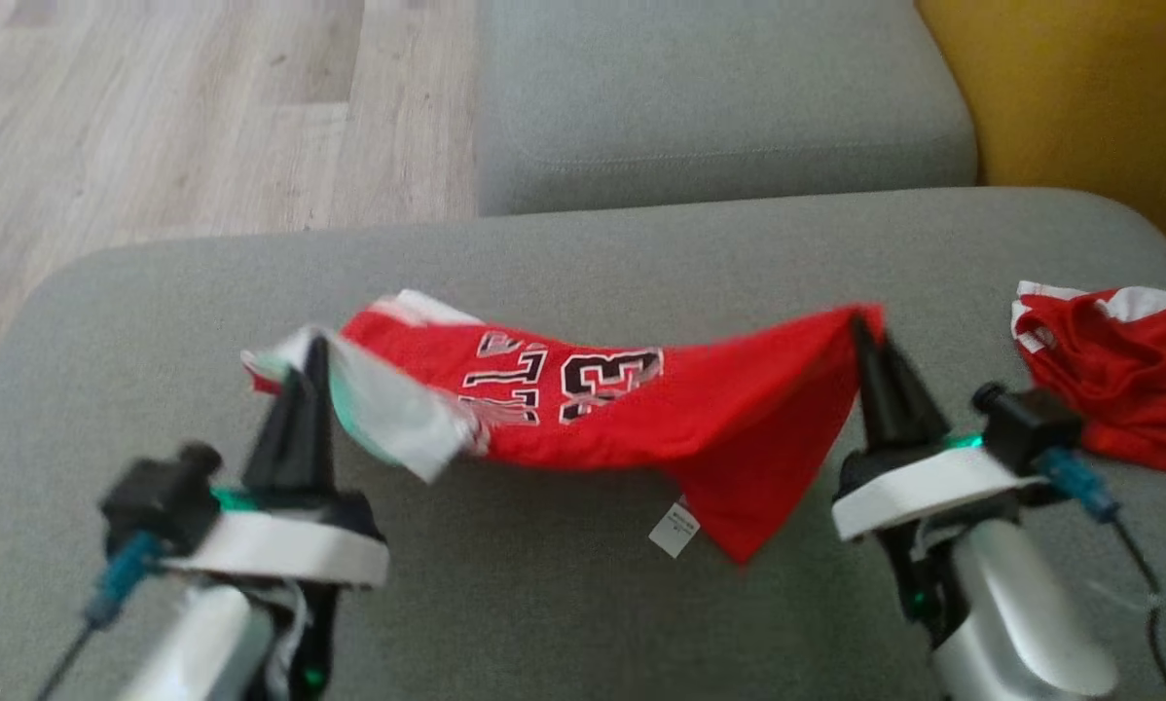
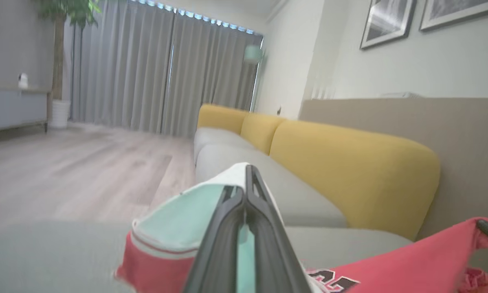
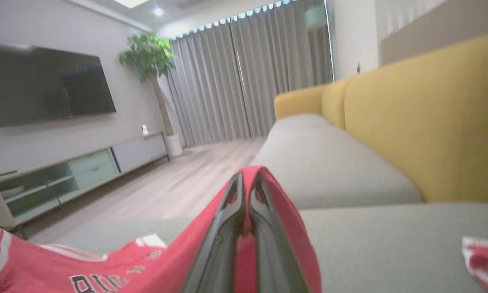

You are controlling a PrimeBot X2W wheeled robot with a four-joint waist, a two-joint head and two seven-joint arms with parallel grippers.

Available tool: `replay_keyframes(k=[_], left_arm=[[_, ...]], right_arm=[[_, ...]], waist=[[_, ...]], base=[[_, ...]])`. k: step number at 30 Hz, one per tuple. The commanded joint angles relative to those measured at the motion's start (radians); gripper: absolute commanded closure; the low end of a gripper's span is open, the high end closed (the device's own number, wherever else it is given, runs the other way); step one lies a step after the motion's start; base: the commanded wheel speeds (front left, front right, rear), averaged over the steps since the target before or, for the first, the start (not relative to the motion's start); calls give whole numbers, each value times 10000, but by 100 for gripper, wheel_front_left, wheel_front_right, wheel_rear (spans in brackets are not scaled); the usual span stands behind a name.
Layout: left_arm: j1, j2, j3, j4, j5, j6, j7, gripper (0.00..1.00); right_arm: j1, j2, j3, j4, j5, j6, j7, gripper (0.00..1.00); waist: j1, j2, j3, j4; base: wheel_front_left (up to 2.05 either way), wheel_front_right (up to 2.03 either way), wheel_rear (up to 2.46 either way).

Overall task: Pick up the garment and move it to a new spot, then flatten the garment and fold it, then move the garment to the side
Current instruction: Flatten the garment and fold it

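- A pale wood floor runs to grey curtains. A dark television and a potted plant stand along one wall.
- The sofa's grey seat cushion spreads under both arms, with yellow back cushions along its right side.
- The red garment hangs stretched above that seat, sagging in the middle.
- Another red garment lies crumpled on the seat, far right.
- The left gripper pinches the white-trimmed end, jaws closed tight.
- The right gripper is clamped on the red corner.
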Motion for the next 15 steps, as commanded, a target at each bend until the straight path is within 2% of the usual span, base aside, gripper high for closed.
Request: replay_keyframes(k=[1, 8, 15], left_arm=[[-860, 434, 565, -706, 170, 105, 85, 100], [-1942, 1813, 1033, -3774, 909, 535, 1328, 100], [-3724, 2710, 1302, -5737, 1357, 479, 2865, 100]], right_arm=[[-159, -8, 88, -696, -146, 65, -27, 100], [502, -8, -568, -4579, -578, 65, 1049, 100], [664, -8, -1253, -8223, -1100, 65, 2170, 100]], waist=[[0, 0, -127, -64], [0, 0, -452, -254], [0, 0, -552, -442]], base=[[0, 0, 0], [0, 0, 0], [0, 0, 0]])
